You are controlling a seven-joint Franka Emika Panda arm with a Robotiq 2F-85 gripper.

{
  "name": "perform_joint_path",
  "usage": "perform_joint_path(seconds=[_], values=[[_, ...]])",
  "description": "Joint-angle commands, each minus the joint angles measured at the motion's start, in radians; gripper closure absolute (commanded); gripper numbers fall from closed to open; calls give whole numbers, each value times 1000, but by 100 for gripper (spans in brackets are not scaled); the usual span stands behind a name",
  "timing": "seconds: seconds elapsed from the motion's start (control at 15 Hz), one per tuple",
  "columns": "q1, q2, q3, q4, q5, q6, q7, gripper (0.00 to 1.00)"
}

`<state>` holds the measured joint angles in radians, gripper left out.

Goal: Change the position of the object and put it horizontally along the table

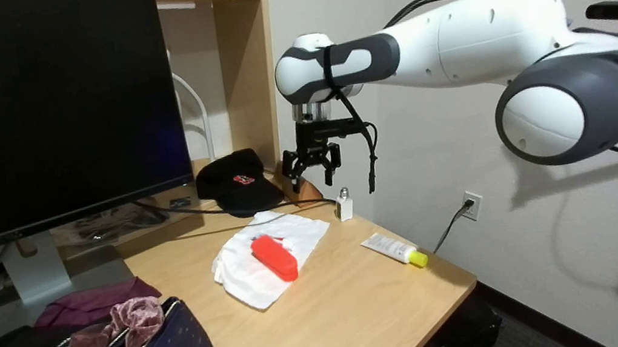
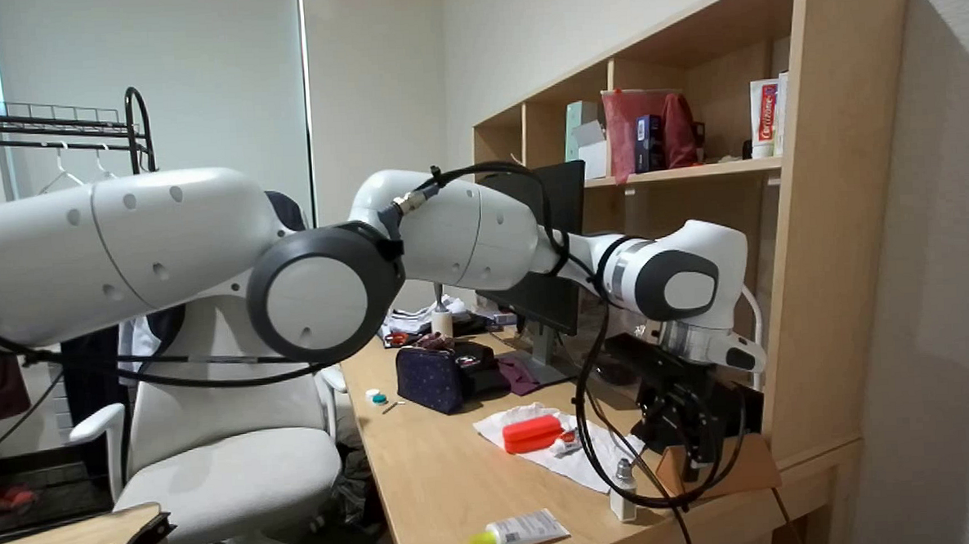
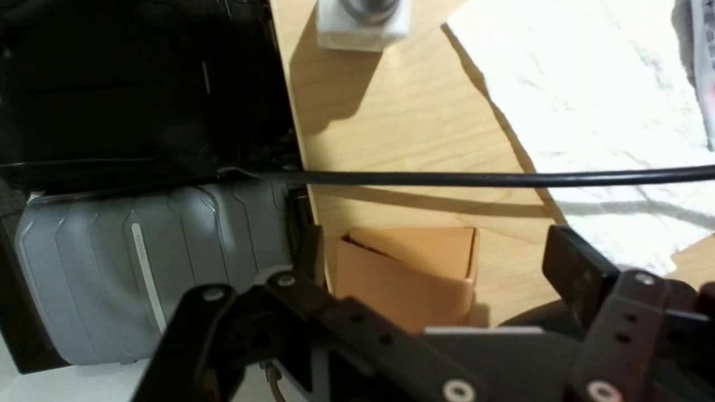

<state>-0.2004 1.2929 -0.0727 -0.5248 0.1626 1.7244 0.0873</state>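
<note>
Spread wide, the jaws of the gripper (image 3: 438, 253) loom closest in the wrist view. Below them, what looks like a brown box (image 3: 402, 298) rests near the edge of the table (image 3: 413, 128). A black cable (image 3: 447, 178) passes between it and a white bottle (image 3: 363, 32). In an exterior view, a red case (image 1: 274, 258) lies on a white cloth (image 1: 244, 272), with a tube (image 1: 391, 249) near the table's corner.

Black cap (image 1: 239, 187) near monitor (image 1: 42, 112)
</note>
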Motion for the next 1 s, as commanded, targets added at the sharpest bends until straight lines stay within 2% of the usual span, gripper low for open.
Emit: perform_joint_path(seconds=[0.0,0.27,0.87,0.93], values=[[3,42,2,46,-3,2,3,0],[20,45,-6,52,-15,10,1,0],[91,56,-105,48,-125,-13,17,0],[92,58,-108,48,-126,-14,15,25]])
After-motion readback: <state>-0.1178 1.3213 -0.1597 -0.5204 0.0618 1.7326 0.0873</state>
